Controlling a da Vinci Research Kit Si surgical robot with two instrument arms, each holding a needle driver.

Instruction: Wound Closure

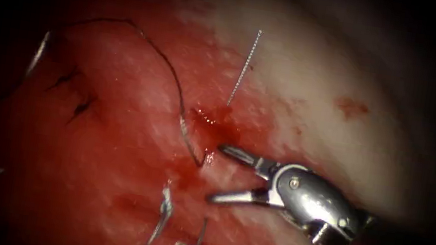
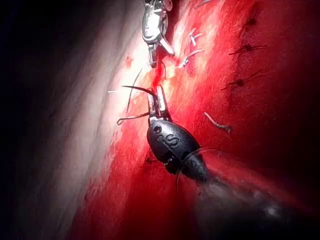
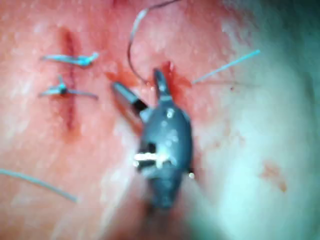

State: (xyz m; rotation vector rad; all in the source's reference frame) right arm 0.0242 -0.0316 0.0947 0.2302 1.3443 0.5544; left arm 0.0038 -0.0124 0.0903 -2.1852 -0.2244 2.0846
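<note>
Thread handling looks like the job in hand, and doing it well means closing only on the strand, clear of the tissue (image 1: 352, 73), and pulling along the cut (image 1: 210, 118) rather than across it. In the endoscope view the right tool (image 1: 217, 174) lies just right of the cut with its jaws spread wide and nothing between them. The dark thread (image 1: 174, 84) arcs over the tissue left of the cut and ends at the cut's edge, just beside the upper jaw, near it but not gripped. A pale thread (image 1: 245, 66) stands straight up from the cut's far end, and cut ends of thread (image 1: 164, 212) lie along the closed stretch nearer the viewer. In the left wrist view the left tool (image 2: 157, 92) points at the cut, and a dark curved sliver, probably the needle (image 2: 137, 90), touches its tip. Whether the left tool grips it, and whether it sits in the tissue, I cannot tell. The right tool (image 2: 159, 54) faces it from beyond the cut. In the right wrist view the right tool (image 3: 137, 81) straddles the cut, released, with the dark thread (image 3: 131, 47) ending between its tips, apart from both.
</note>
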